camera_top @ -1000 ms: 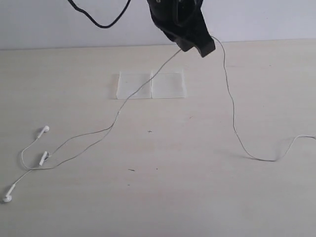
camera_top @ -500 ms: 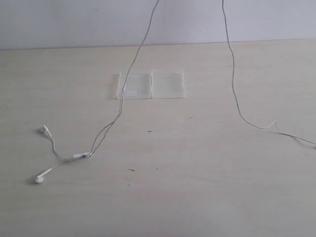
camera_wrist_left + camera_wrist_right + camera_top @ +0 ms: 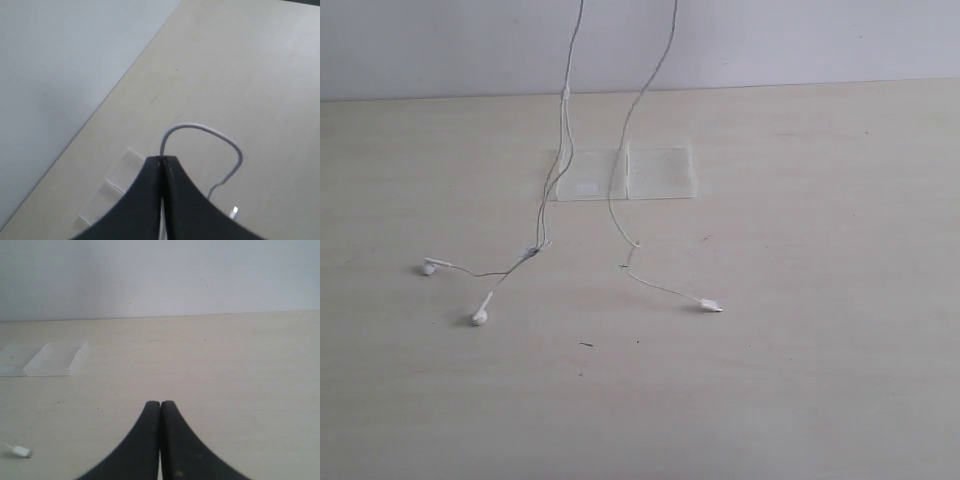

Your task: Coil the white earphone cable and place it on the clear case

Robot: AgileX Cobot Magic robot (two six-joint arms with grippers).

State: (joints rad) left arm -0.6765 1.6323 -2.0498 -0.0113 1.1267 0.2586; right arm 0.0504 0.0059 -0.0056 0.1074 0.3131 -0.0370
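Observation:
The white earphone cable (image 3: 567, 120) hangs in two strands from above the top edge of the exterior view. Its two earbuds (image 3: 479, 318) lie on the table at the left and its plug (image 3: 713, 307) in front of the clear case (image 3: 660, 172). The strands drop in front of the case. My left gripper (image 3: 162, 159) is shut on the cable (image 3: 200, 127), which loops out from the tips high over the case (image 3: 115, 185). My right gripper (image 3: 160, 403) is shut with nothing visible between its fingers. Neither gripper shows in the exterior view.
The light wooden table (image 3: 820, 300) ends at a pale wall (image 3: 820, 40) behind the case. In the right wrist view the case (image 3: 55, 359) and the plug (image 3: 21, 451) lie off to one side.
The gripper rose out of the exterior view's top, lifting the cable. The earbuds were dragged right toward the case, and the plug end slid from the right edge to the middle.

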